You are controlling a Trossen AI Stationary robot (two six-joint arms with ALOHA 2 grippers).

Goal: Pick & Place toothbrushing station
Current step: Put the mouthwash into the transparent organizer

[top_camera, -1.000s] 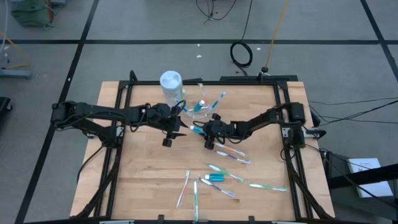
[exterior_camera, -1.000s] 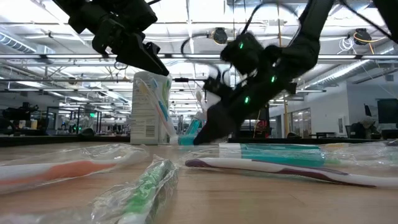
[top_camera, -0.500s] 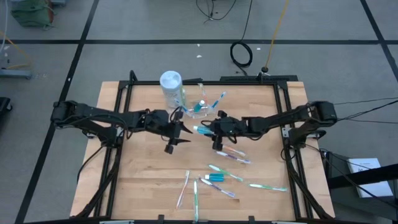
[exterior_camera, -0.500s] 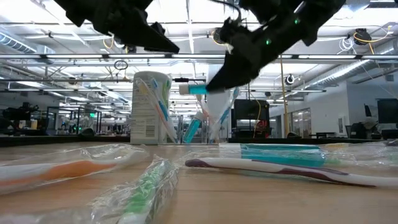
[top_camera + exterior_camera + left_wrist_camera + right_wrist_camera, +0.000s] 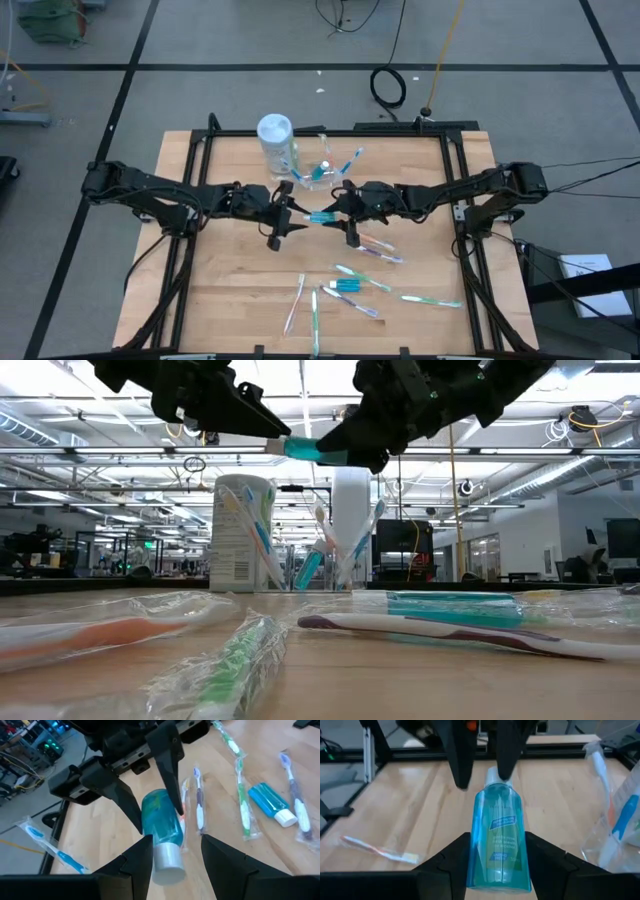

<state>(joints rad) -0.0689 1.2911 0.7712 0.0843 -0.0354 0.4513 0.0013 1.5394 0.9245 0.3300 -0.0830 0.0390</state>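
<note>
A small blue mouthwash bottle (image 5: pixel 322 217) with a white cap hangs level above the table's middle, between my two grippers. My right gripper (image 5: pixel 337 212) is shut on it. My left gripper (image 5: pixel 298 216) is open, with one finger on either side of the cap (image 5: pixel 167 865). The clear holder (image 5: pixel 325 172) stands at the far middle with several toothbrushes in it. Loose wrapped toothbrushes (image 5: pixel 376 249) and another blue bottle (image 5: pixel 347 286) lie on the near half. My right gripper pinches the bottle's wide rear part (image 5: pixel 497 865) between its two fingers. The fingers come level from the table's right side and lie along the bottle. The bottle is lifted clear and level, its cap toward the table's left. My left gripper's fingers (image 5: pixel 137 862) flank the cap; whether they touch it I cannot tell.
A white cylindrical canister (image 5: pixel 276 141) stands left of the holder at the far edge. Wrapped toothbrushes lie at the near middle (image 5: pixel 296 304) and near right (image 5: pixel 430 299). Bare wood (image 5: pixel 220 280) shows at the near left. Black frame rails (image 5: pixel 186 250) run along the table's sides.
My right gripper has lifted the blue bottle up from the table. The bottle stays level, and its cap now lies between my left gripper's open fingers. My left gripper has risen a little.
</note>
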